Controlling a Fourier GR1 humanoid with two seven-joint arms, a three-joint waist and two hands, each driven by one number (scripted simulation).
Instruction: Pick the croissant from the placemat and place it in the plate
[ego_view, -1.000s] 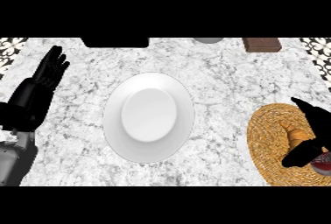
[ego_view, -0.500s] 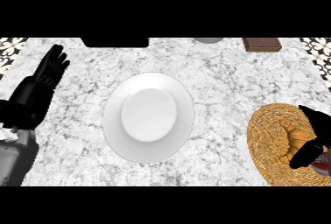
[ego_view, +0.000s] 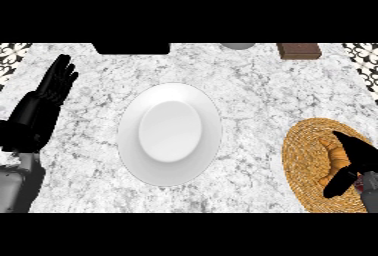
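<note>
A golden-brown croissant (ego_view: 336, 156) lies on the round woven placemat (ego_view: 306, 167) at the counter's right edge. My right hand (ego_view: 360, 159) sits over the mat's right side. Its fingers reach past the croissant's far side and its thumb points in from the near side, so the croissant lies in the gap between them. The fingers look straight, and I see no curl round the pastry. The white plate (ego_view: 133, 150) stands bare at the counter's middle, well left of the mat. At the left edge my left hand (ego_view: 43, 107) rests open with its fingers up.
Along the far edge stand a black object (ego_view: 131, 48), a grey round object (ego_view: 238, 45) and a brown block (ego_view: 299, 50). Marble counter lies between plate and placemat.
My right hand has slid toward the near side and settled lower over the placemat, its fingers and thumb now bracketing the croissant. The left hand, plate and croissant have stayed put.
</note>
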